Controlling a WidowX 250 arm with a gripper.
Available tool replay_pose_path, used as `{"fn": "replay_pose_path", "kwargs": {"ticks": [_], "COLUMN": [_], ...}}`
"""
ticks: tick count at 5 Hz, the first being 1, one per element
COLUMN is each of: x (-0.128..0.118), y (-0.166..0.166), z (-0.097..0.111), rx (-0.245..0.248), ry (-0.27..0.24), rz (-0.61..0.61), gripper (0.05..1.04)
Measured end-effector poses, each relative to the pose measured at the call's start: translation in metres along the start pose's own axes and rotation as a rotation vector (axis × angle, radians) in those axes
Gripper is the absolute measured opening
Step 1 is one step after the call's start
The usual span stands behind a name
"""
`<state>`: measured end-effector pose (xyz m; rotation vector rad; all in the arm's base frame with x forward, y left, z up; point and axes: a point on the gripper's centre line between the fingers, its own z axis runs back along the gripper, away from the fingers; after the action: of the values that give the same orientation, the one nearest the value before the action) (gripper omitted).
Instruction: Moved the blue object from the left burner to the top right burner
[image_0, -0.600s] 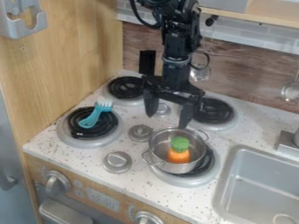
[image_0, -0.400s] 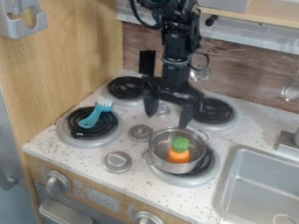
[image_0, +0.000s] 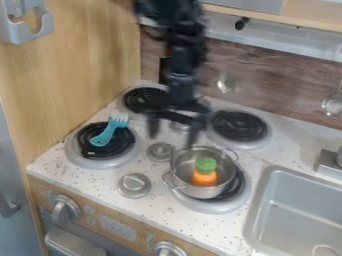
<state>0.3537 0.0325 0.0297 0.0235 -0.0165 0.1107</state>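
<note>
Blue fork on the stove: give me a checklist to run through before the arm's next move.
1. Fork on the front left burner: ok.
2. Tool open: ok.
3. Tool lined up over the fork: not ok, it hangs nearer the stove's middle.
4. Pot off the back right burner: ok, it sits on the front right burner.
5. Tool's exact height above the stove: cannot tell.

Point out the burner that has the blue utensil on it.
The front left burner: the blue fork rests on it, whereas the front right burner carries the pot.
</note>
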Motion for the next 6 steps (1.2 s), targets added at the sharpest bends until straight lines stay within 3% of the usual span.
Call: {"fn": "replay_pose_path", "kwargs": {"ticks": [2, 3, 4, 6], "x": [0.016, 0.023, 0.038, 0.069], "y": [0.06, 0.084, 0.094, 0.103], "z": [-0.009, -0.012, -0.022, -0.051], "rx": [0.045, 0.098, 0.142, 0.162], "ry": [-0.021, -0.041, -0.06, -0.029], "rz": [0.136, 0.162, 0.147, 0.105], "gripper": [0.998, 0.998, 0.998, 0.998]}}
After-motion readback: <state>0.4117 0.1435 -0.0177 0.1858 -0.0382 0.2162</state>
